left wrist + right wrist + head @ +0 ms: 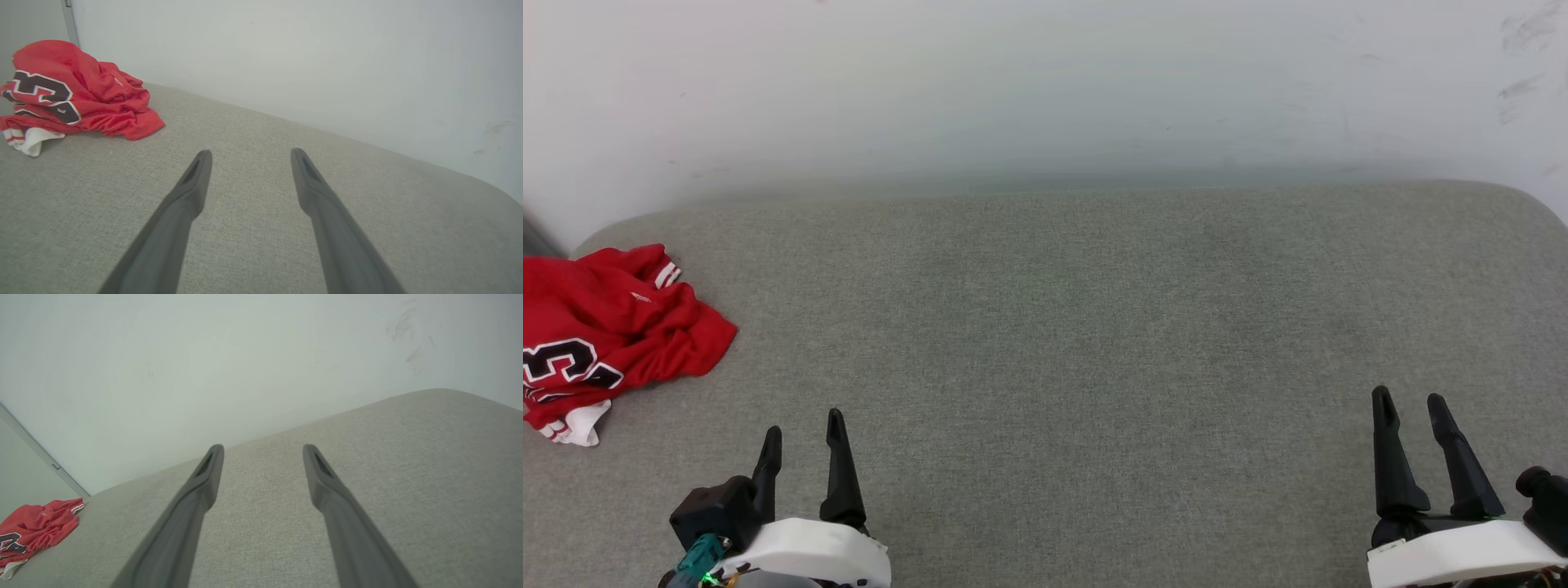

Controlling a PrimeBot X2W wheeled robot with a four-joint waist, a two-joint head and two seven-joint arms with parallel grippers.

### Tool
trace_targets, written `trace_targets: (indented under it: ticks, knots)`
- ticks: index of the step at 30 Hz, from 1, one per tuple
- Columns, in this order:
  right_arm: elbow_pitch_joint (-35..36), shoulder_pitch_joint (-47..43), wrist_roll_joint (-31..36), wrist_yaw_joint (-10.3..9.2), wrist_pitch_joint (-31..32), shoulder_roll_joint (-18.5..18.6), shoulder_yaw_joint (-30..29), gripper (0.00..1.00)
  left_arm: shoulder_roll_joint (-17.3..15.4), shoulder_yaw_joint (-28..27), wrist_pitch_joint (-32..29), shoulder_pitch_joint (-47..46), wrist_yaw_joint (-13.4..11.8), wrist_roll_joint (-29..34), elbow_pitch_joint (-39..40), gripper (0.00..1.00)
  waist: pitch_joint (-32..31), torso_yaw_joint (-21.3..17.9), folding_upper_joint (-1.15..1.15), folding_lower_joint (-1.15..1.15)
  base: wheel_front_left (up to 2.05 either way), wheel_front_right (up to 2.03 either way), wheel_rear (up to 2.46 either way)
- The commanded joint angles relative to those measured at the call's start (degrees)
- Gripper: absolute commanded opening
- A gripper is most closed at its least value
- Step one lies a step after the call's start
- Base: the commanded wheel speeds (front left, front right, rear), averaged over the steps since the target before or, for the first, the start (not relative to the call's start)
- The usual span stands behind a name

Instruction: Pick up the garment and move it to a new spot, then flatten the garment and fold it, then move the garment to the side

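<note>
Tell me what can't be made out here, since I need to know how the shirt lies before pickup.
- Head view: the shirt is cut off by the left edge, so its full number is unreadable.
- Left wrist view: its own folds hide the collar, the lettering and part of the number.
- Right wrist view: it is small in the bottom-left corner and cut by the edge.

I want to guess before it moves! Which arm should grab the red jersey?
Probably the left. The crumpled red jersey lies far left, much nearer the open left end effector than the right end effector.
</note>
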State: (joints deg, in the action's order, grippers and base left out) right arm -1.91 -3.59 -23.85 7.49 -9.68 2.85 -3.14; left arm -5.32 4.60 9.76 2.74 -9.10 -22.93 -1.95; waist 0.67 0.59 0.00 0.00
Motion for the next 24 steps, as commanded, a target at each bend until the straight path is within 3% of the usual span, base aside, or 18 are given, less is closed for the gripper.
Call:
trace_targets:
  ticks: [1,16,24]
  knots:
    - [0.8,-0.3,1.4,0.00,-0.5,0.1,0.0,1.00,-0.4,0.1,0.4,0.0,-0.2,1.3,0.7,1.00,0.0,0.0,0.00,0.00,0.00,0.00,0.00]
    - [2.2,-1.3,8.2,0.00,-2.5,0.1,-0.2,1.00,-0.5,1.0,2.3,0.9,-1.2,9.3,1.6,1.00,0.1,-0.1,0.00,0.00,0.00,0.00,0.00]
    - [2.5,-2.0,10.6,0.00,-3.4,0.0,-0.4,1.00,-0.1,0.9,3.3,1.5,-0.3,12.4,1.8,1.00,0.2,-0.1,0.00,0.00,0.00,0.00,0.00]
